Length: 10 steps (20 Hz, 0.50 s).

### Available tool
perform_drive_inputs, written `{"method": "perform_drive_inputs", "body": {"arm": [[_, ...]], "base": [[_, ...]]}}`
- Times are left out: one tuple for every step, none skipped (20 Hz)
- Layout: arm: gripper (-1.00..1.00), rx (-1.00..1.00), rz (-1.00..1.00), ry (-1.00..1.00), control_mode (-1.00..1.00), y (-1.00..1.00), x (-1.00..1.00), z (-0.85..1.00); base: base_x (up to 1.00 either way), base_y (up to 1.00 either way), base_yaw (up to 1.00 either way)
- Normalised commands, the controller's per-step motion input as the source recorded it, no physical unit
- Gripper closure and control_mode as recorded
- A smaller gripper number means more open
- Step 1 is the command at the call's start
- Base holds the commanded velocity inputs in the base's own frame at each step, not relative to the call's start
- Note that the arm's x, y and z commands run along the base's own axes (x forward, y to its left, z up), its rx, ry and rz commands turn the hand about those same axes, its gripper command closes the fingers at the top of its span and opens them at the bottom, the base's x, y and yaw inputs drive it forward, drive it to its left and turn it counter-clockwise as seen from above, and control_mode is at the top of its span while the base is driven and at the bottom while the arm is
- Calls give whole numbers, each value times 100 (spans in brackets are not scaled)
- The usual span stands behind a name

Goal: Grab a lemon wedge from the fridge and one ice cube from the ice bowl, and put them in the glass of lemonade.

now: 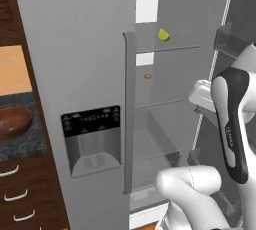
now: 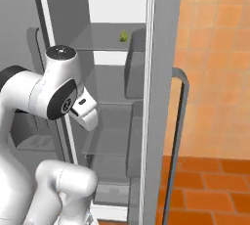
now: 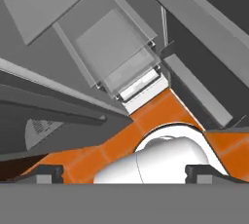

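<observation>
The landmark here is the fridge, with its right-hand door swung open and the shelves inside exposed. Left of the fridge, the ice bowl sits on the dark worktop above a bank of drawers, untouched. Inside the fridge, on the upper glass shelf, lies the lemon wedge, near the shelf's front edge; the right base view shows it too, small and yellow-green, toward the right side of that same shelf. A tiny brownish thing sits one shelf lower, too small to name. Right of the fridge opening the arm is folded up, its hand tilted downward toward the lower shelves and the orange floor. The tool has its two tips spread wide, with nothing between them.

The step in hand looks like the first one: fetching the wedge. The next move calls for lifting and turning the hand toward the upper shelf, then reaching in over its edge.
</observation>
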Motion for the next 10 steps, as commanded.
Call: {"method": "perform_drive_inputs", "body": {"arm": [[-100,0,0,0,100,0,0,0],[-100,0,0,0,100,0,0,0],[-100,0,0,0,100,0,0,0],[-100,0,0,0,100,0,0,0],[-100,0,0,0,100,0,0,0],[-100,0,0,0,100,0,0,0],[-100,0,0,0,100,0,0,0],[-100,0,0,0,100,0,0,0],[-100,0,0,0,100,0,0,0],[-100,0,0,0,100,0,0,0]], "base": [[79,61,-36],[85,54,-34],[94,31,-34],[100,8,-33],[100,4,-33],[100,7,-30],[95,6,-21],[54,0,-9],[0,0,-1],[0,0,0]]}}
